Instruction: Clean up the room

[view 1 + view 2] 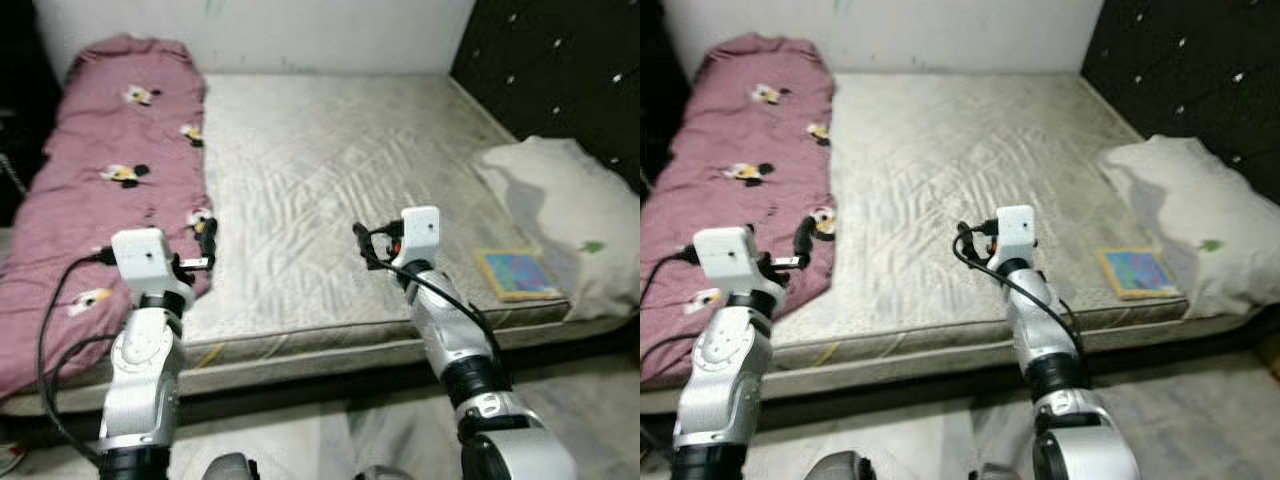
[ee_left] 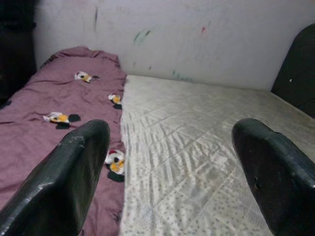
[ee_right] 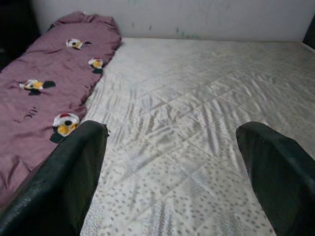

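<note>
A pink blanket (image 1: 110, 190) with small cartoon-character patches lies lengthwise along the left edge of the bed (image 1: 330, 170), running from the far left corner by the wall (image 1: 300, 30) down to the near edge, where it hangs a little over the side. The rest of the bed is a bare, pale quilted mattress. At the right edge, towards the near right corner, a white pillow (image 1: 570, 215) rests against the dark padded headboard (image 1: 560, 70). Just beside the pillow, at the near edge of the bed, lies a flat colourful book (image 1: 517, 273).

The left hand (image 1: 208, 240) is raised over the near edge of the bed, above the lower end of the blanket; its two black fingers (image 2: 69, 172) stand wide apart with nothing between them. The right hand (image 1: 362, 243) hovers over the middle of the near edge, above the bare mattress, its fingers (image 3: 74, 167) likewise spread wide and holding nothing. Pale floor (image 1: 330, 440) shows below the bed's near edge
</note>
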`<state>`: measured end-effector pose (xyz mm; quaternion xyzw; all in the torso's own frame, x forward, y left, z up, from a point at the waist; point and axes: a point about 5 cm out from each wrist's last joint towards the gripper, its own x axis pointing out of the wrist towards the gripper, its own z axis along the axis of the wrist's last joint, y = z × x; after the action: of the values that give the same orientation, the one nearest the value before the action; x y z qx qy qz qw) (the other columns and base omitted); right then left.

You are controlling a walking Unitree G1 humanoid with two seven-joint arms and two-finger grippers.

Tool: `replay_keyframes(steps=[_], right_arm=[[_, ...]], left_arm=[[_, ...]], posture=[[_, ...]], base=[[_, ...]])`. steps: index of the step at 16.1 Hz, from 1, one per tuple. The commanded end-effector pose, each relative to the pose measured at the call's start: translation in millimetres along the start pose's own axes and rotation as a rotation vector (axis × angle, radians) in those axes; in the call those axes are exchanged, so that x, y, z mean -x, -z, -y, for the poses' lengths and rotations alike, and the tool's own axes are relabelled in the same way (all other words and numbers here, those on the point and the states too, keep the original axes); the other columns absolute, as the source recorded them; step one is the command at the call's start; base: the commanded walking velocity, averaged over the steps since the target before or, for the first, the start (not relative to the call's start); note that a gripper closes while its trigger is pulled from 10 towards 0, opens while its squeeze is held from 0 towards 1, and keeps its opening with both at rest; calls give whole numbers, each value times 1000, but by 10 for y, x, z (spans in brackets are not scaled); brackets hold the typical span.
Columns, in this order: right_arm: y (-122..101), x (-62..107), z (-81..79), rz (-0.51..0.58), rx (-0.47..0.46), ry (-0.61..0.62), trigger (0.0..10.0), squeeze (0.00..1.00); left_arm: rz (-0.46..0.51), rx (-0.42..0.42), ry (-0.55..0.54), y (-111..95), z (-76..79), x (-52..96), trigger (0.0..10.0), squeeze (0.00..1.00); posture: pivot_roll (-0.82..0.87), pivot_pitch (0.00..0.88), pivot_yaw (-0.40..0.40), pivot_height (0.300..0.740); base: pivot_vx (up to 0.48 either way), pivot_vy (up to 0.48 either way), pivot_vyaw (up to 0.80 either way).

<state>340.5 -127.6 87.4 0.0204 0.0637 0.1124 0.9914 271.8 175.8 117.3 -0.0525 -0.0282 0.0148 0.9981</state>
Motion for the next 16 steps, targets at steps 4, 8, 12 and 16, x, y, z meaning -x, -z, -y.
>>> replay_keyframes(steps=[4,8,12,16], right_arm=[[-21,-3,58,0,-2,15,10000,0],[-12,-8,50,-8,-6,14,10000,0],[-8,-9,48,-11,-5,10,10000,0],[-3,-7,42,-11,0,7,10000,0]], left_arm=[[19,-7,22,-53,43,-18,10000,0],[19,-10,23,-54,36,-24,10000,0],[18,-11,23,-55,34,-32,10000,0],[11,-11,26,-37,46,-24,10000,0]], posture=[[-3,0,-40,740],[-3,0,-39,740],[-3,0,-39,740],[-5,0,-38,740]], base=[[248,0,0],[248,0,0],[246,0,0],[61,0,0]])
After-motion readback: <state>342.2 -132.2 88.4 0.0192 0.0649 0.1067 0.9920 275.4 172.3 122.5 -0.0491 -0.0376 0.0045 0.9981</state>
